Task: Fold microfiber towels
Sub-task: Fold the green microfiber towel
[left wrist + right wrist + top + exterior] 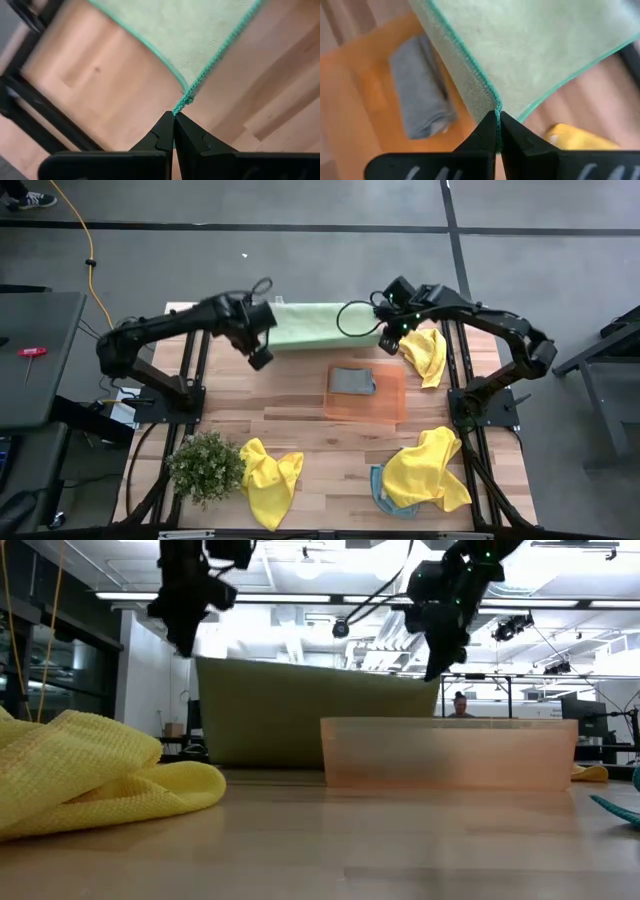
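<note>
A pale green towel (320, 326) hangs stretched between my two grippers above the table's far side; in the low view it (300, 715) hangs as a wide sheet whose lower edge reaches the table. My left gripper (262, 352) is shut on its left corner, my right gripper (390, 338) on its right corner. A folded grey-blue towel (352, 381) lies in the orange bin (366, 408). Yellow towels lie at the far right (426, 354), near left (270, 477) and near right (425, 470), the last over a teal one (385, 498). My left gripper pinches the green towel's corner (184, 102), at its stitched teal hem, between its two fingertips. The towel runs away from the fingers, drawn out toward the other gripper. My right gripper pinches the towel's other corner (492, 102) at the teal hem between its two fingertips; the cloth spreads away from the fingers.
A small potted plant (206, 464) stands at the near left. The orange bin stands in the table's middle, and shows in the low view as a translucent wall (450, 752). Bare wood lies between the bin and the near towels.
</note>
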### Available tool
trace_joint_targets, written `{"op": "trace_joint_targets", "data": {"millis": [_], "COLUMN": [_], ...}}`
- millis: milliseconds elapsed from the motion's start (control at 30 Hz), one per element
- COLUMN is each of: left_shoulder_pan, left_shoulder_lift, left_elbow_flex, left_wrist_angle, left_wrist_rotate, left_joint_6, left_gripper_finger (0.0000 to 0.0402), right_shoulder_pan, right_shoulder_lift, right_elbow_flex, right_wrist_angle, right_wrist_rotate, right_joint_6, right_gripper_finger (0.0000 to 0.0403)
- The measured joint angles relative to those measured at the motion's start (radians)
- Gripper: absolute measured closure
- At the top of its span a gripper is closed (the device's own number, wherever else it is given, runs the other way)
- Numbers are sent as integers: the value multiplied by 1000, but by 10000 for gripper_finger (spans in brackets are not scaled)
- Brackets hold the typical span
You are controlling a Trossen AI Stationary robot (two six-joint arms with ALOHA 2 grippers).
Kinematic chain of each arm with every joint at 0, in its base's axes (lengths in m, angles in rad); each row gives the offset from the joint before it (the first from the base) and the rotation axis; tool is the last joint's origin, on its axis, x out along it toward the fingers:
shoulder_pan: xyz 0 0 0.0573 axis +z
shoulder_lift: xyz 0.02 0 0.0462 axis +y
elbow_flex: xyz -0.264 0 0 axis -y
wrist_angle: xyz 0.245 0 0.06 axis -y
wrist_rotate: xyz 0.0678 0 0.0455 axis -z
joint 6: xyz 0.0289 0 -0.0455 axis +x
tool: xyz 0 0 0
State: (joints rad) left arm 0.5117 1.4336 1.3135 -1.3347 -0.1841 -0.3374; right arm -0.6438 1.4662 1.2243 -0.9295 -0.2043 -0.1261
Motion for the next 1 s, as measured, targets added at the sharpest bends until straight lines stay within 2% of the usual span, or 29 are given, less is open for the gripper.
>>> {"op": "trace_joint_targets", "data": {"millis": [100, 233, 333, 633, 800, 1000], "left_shoulder_pan": [-33, -46, -47, -53, -52, -3], "left_shoulder_lift": [0, 0, 0, -37, -87, -103], "left_elbow_flex": [-75, -129, -138, -138, -138, -138], "left_wrist_angle": [22, 49, 41, -66, -79, 37], "left_wrist_rotate": [2, 32, 104, 163, 203, 142], "left_joint_6": [-51, -73, -89, -45, -59, -49], "left_gripper_finger": [401, 401, 401, 401, 401, 401], "right_shoulder_pan": [24, 55, 63, 120, 152, 103], "right_shoulder_lift": [0, -1, -2, -2, -2, -3], "right_elbow_flex": [-35, -43, -43, -44, -44, -22], "right_wrist_angle": [19, 21, 3, 4, 6, 41], "right_wrist_rotate": [-48, -55, -105, -175, -172, -86], "right_joint_6": [70, 133, 210, 351, 381, 388], "right_gripper_finger": [403, 403, 403, 403, 403, 403]}}
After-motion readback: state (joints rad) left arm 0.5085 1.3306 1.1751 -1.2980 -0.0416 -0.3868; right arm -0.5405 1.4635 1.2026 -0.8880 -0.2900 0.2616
